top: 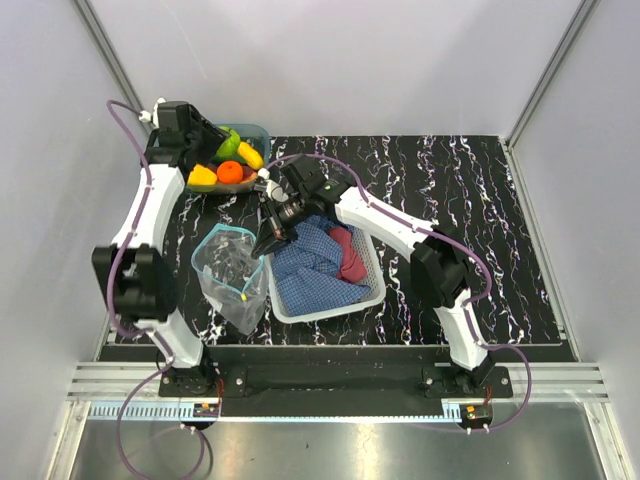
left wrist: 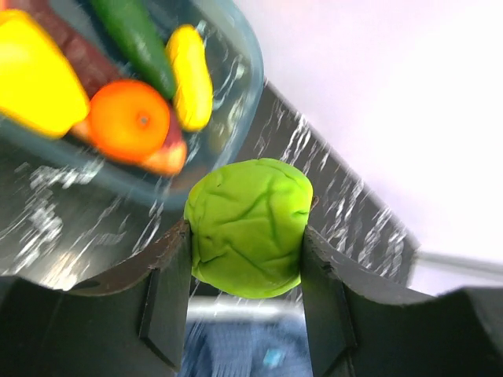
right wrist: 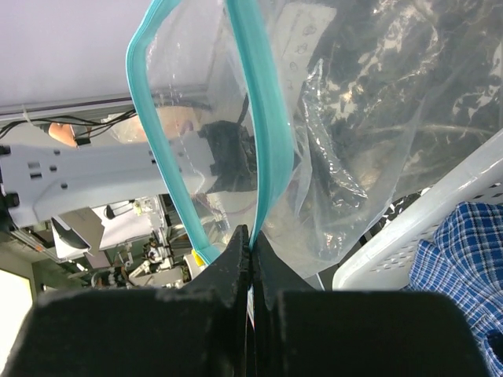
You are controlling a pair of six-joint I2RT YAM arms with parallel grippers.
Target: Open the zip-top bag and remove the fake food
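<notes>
Plainly, the zip-top bag (top: 232, 272) stands on the black marbled table (top: 470, 220) just left of a white basket (top: 330, 312), with its mouth gaping upward. We see clear, crinkled plastic with a teal zip strip (right wrist: 149, 141) running round the mouth in a wide loop. The right gripper (right wrist: 250, 239) has its fingers pressed fully together on that strip, at the edge of the mouth nearest the basket, and holds the rim up.

The fake food (top: 230, 172) lies apart from the bag, in a teal translucent bin (top: 262, 132) at the far left of the table. In the left wrist view we make out an orange ball (left wrist: 128, 119), a yellow block-shaped piece (left wrist: 35, 75), a smaller long yellow piece (left wrist: 191, 75) and a dark green one (left wrist: 134, 39). The left gripper (left wrist: 246, 247) stands about half open and clamps a wrinkled lime-green piece (left wrist: 247, 224) between its two fingers. That piece is at the rim of the bin in the picture, and we cannot tell whether it touches it.

The basket holds a blue checked cloth (top: 305, 262) and a red cloth (top: 348, 255). The right arm reaches across the basket's far corner to the bag, so its wrist sits over that corner.
</notes>
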